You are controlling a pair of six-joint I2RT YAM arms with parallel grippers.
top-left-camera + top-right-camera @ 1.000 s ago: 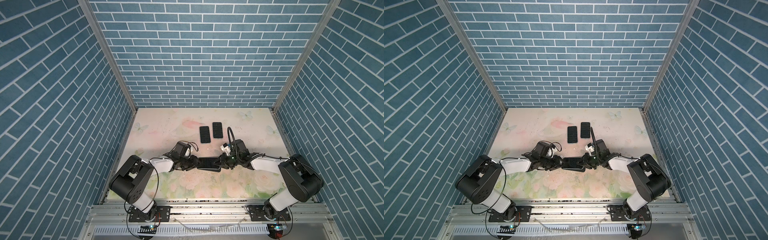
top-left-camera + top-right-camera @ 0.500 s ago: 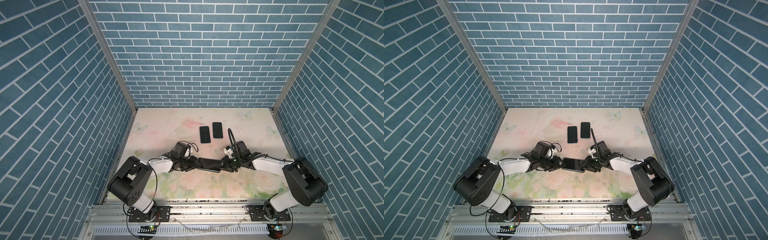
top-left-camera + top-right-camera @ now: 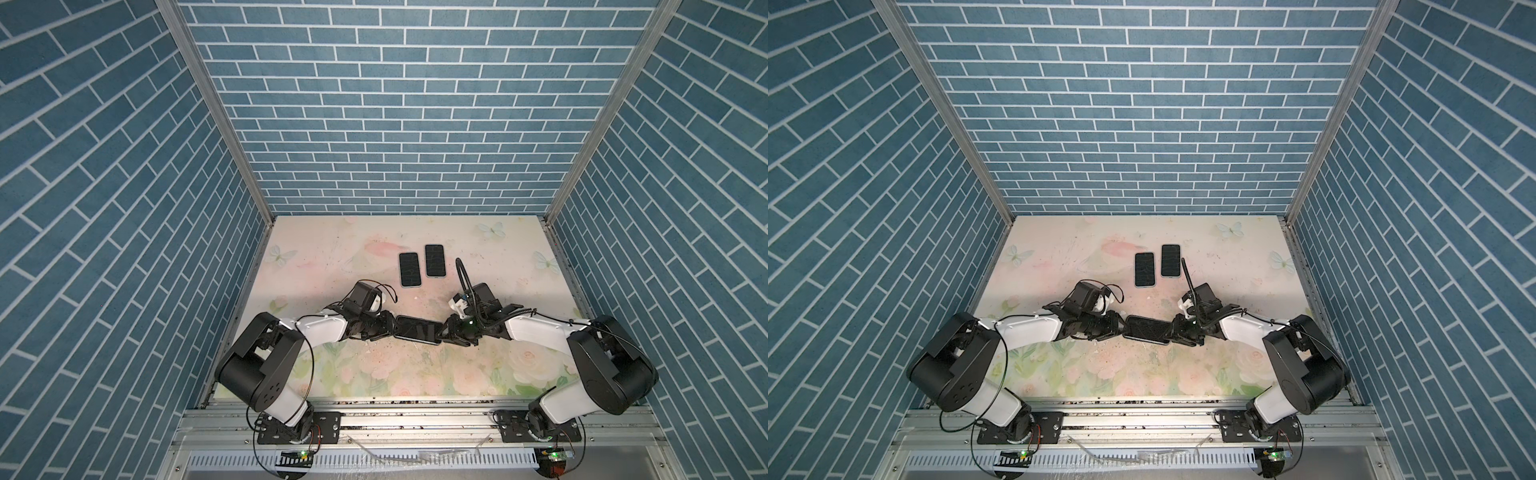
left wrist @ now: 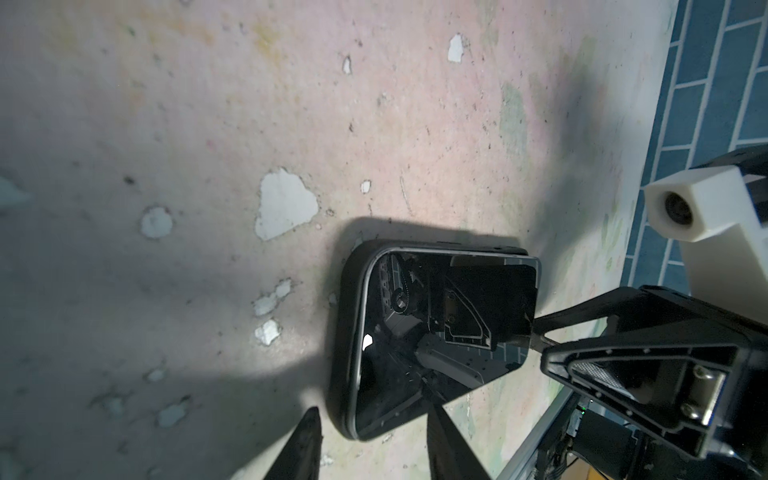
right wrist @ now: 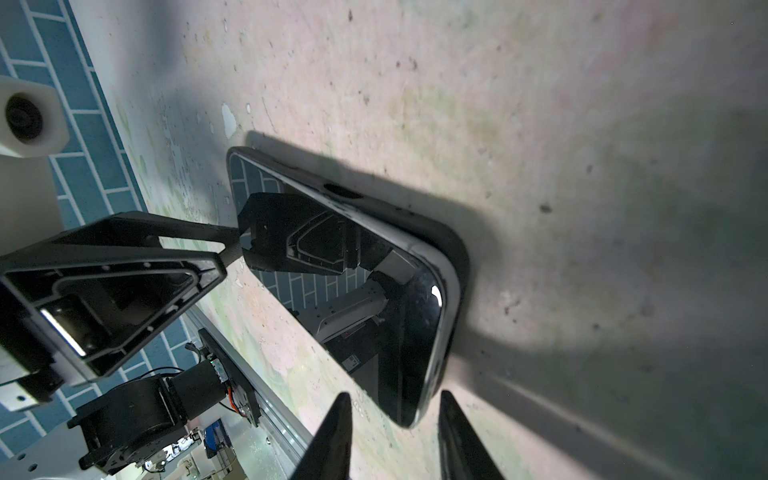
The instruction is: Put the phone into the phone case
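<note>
Glossy black slab phone [image 3: 417,330] screen-up in matte black case [image 4: 347,332], silver edge proud of rim. On floral table [image 3: 332,257], midway between side edges, nearer front edge. Left gripper [image 3: 393,328] at one end, right gripper [image 3: 444,332] at other. Both jaws parted, grasping nothing. Two dark phones [image 3: 410,269] toward back edge.

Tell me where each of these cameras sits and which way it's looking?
Both top views: high behind the robot, looking down and forward at the table; left arm and right arm show, left gripper and right gripper meeting at the phone.
Left wrist: on the left arm, looking past its own gripper at the phone on the phone case; right gripper opposite.
Right wrist: on the right arm, facing back along the phone; left gripper opposite.
Shared: all show the phone.
</note>
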